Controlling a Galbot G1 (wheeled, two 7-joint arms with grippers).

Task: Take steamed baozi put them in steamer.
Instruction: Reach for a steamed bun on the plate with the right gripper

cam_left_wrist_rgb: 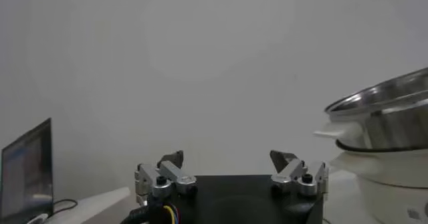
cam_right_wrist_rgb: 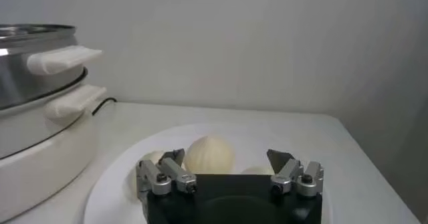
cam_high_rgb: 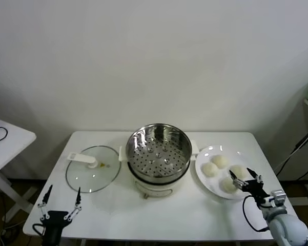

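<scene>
Several cream-white baozi (cam_high_rgb: 220,161) lie on a flat white plate (cam_high_rgb: 202,177) to the right of the steamer (cam_high_rgb: 143,138), a shiny steel basket on a white cooker base. The basket holds no baozi. My right gripper (cam_high_rgb: 245,179) is open and empty, low over the plate's front right part beside the nearest baozi (cam_high_rgb: 228,185). In the right wrist view a baozi (cam_right_wrist_rgb: 209,154) lies just beyond my open gripper (cam_right_wrist_rgb: 227,160), with the steamer (cam_right_wrist_rgb: 33,65) farther off. My left gripper (cam_high_rgb: 59,201) is open and empty at the table's front left; its own view shows it (cam_left_wrist_rgb: 227,162) open too.
A round glass lid (cam_high_rgb: 92,171) with a white handle lies flat left of the steamer. A second white table (cam_high_rgb: 7,141) stands at the far left. Cables hang past the table's right side.
</scene>
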